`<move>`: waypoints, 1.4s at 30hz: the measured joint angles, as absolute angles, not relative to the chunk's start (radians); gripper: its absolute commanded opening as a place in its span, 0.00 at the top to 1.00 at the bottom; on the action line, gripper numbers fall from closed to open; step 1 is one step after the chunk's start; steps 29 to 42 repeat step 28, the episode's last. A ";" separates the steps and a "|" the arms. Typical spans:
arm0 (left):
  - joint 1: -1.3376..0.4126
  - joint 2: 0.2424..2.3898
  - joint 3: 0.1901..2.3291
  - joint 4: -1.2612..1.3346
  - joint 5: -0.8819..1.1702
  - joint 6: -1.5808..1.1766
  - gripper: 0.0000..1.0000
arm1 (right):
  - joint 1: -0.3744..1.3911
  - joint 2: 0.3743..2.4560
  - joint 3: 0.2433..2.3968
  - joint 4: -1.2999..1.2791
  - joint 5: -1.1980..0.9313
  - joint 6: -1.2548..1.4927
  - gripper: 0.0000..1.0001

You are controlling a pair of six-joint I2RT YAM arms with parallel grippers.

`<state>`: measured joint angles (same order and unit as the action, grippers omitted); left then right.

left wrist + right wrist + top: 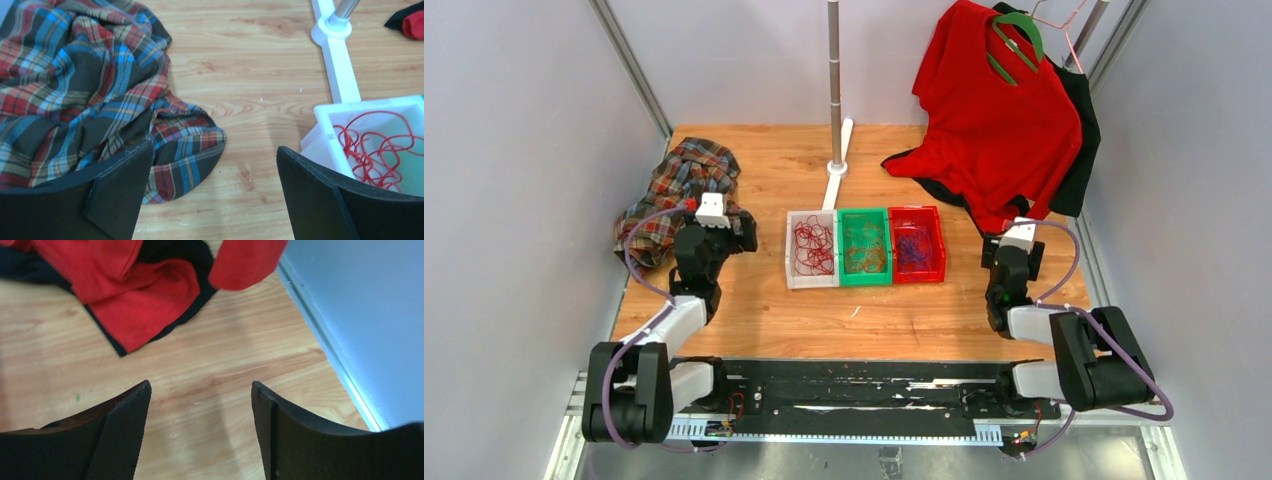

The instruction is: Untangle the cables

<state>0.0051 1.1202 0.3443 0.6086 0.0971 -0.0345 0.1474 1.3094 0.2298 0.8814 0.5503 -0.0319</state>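
Cables [812, 247] in bins [865, 281]; shirt [679, 190] left, garments [994, 130] behind-right.

A wooden bench [764, 310] carries a crumpled plaid shirt [679, 190] at left. A white bin [812, 283], a green bin [865, 281] and a red bin [919, 278] sit touching in a row at centre. A white stand base [834, 190] lies behind them, and a red garment [994, 130] lies far right.

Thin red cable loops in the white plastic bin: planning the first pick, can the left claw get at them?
Probably yes. The open left claw hangs beside the white plastic bin; the thin red cable loops lie uncovered inside, with only bare wooden table between.
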 measured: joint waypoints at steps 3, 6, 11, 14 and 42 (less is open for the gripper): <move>0.005 1.126 0.314 0.622 0.084 -0.023 0.02 | 0.149 1.327 0.175 0.960 0.492 -0.065 0.26; 0.005 1.159 0.269 0.649 0.077 -0.003 0.02 | 0.149 1.394 0.165 1.024 0.459 -0.091 0.26; 0.005 1.319 0.185 0.927 0.099 0.028 0.02 | 0.123 1.411 0.197 1.017 0.418 -0.089 0.26; -0.003 1.368 0.170 0.928 0.100 0.044 0.02 | 0.113 1.409 0.207 1.020 0.403 -0.086 0.25; -0.009 1.364 0.185 1.028 0.065 0.045 0.02 | 0.110 1.412 0.207 1.020 0.377 -0.086 0.24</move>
